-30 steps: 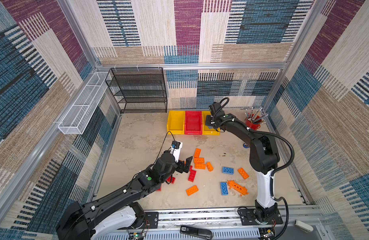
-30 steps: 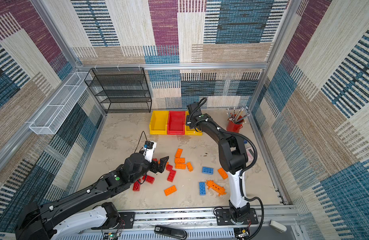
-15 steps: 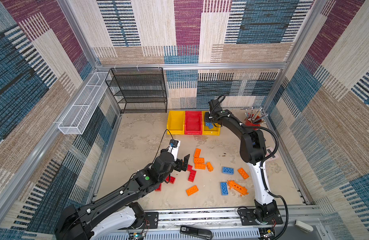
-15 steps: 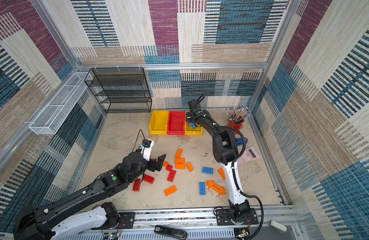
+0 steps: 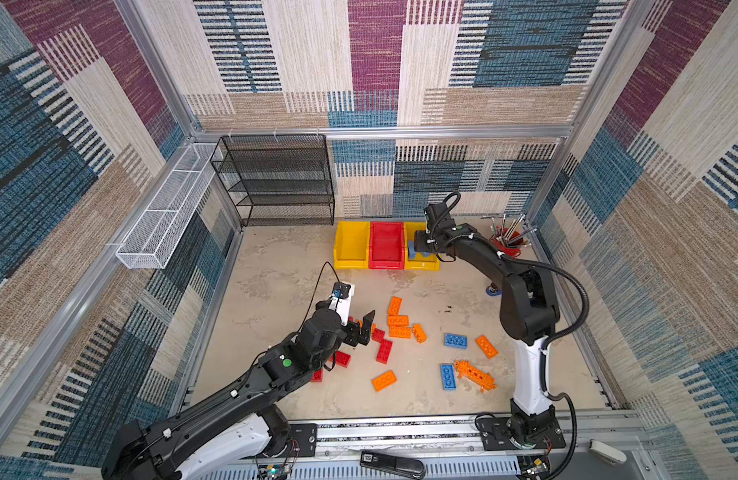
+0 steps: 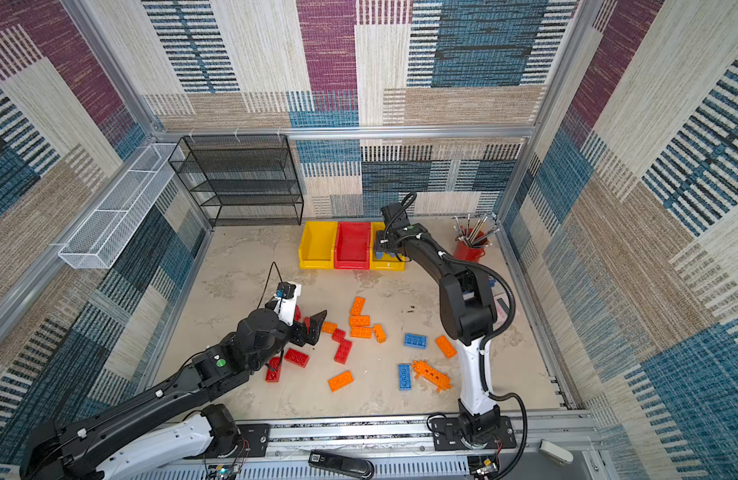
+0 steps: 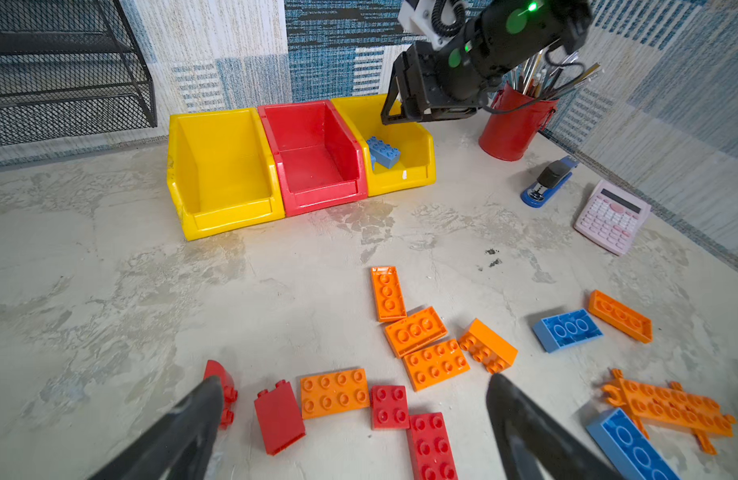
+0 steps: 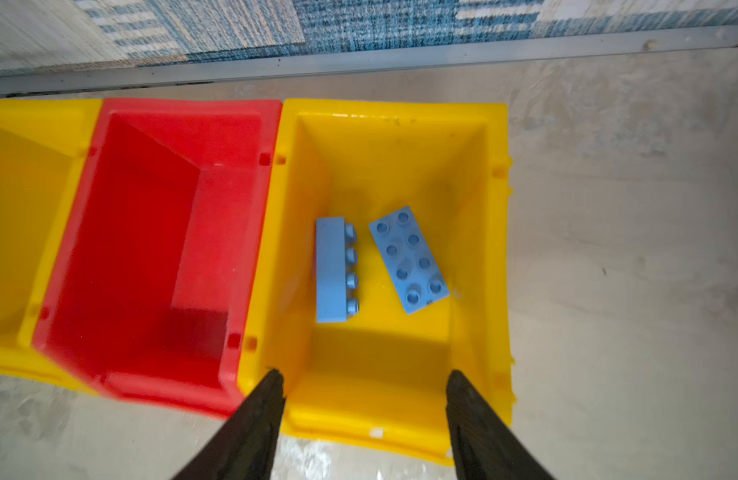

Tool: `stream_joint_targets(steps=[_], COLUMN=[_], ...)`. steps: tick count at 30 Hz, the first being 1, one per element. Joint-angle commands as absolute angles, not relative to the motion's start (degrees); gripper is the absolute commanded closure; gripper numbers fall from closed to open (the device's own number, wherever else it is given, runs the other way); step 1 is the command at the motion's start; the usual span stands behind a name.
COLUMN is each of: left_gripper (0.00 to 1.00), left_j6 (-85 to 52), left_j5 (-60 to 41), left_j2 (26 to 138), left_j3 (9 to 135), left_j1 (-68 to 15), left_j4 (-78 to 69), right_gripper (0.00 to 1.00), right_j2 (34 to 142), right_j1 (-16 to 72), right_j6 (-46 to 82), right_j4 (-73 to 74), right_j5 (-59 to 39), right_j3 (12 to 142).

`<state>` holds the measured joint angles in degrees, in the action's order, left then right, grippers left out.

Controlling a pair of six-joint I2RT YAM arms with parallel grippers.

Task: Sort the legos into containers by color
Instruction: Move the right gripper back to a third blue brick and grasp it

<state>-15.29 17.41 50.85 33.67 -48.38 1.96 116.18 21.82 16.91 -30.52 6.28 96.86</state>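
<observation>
Three containers stand in a row at the back: a yellow bin, a red bin and a second yellow bin. My right gripper hovers open over that second yellow bin, where two blue legos lie. My left gripper is open, low over a cluster of red legos and orange legos. More orange legos, blue legos and a spiky orange piece lie scattered on the floor.
A red cup of metal tools stands right of the bins, with a blue stapler and a pink calculator near the right wall. A black wire shelf and a white wire basket sit at the back left.
My right gripper has opened above the right yellow bin, and the blue brick that was at its jaws now lies in the bin. The left gripper has hardly moved.
</observation>
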Motion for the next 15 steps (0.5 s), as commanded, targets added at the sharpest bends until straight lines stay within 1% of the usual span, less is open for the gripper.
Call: stream_joint_targets(steps=[1, 4, 6, 7, 9, 12, 15], left_gripper=[0.01, 0.01, 0.01, 0.01, 0.01, 0.01, 0.01], left_j6=[-18.1, -20.1, -21.0, -21.2, -21.3, -21.6, -22.3], left_j5=[14.3, 12.5, 11.4, 10.8, 10.5, 10.5, 10.4], left_j2=[49.9, 49.0, 48.8, 48.7, 48.7, 48.5, 48.8], left_j3=[32.3, 30.9, 30.7, 30.5, 30.4, 29.3, 28.1], left_j1=[-48.4, -48.5, -48.7, -48.8, -49.5, -50.5, -51.0], left_j4=[0.5, 0.1, 0.8, 1.4, 2.2, 1.5, -0.4], right_gripper=[0.35, 0.33, 0.27, 0.22, 0.17, 0.13, 0.12], right_j2=[107.9, 99.1, 93.4, 90.4, 85.3, 78.8, 74.2], right_j1=[23.2, 25.0, 26.3, 27.1, 28.0, 29.6, 30.9], right_j6=[20.5, 24.4, 27.5, 29.3, 32.9, 37.7, 41.9], right_j4=[-29.4, -28.9, -28.9, -28.8, -29.3, -30.7, -33.7], right_j5=[7.8, 8.6, 9.9, 10.2, 11.1, 12.1, 14.1], right_j3=[86.3, 73.5, 65.7, 61.8, 55.7, 49.3, 46.3])
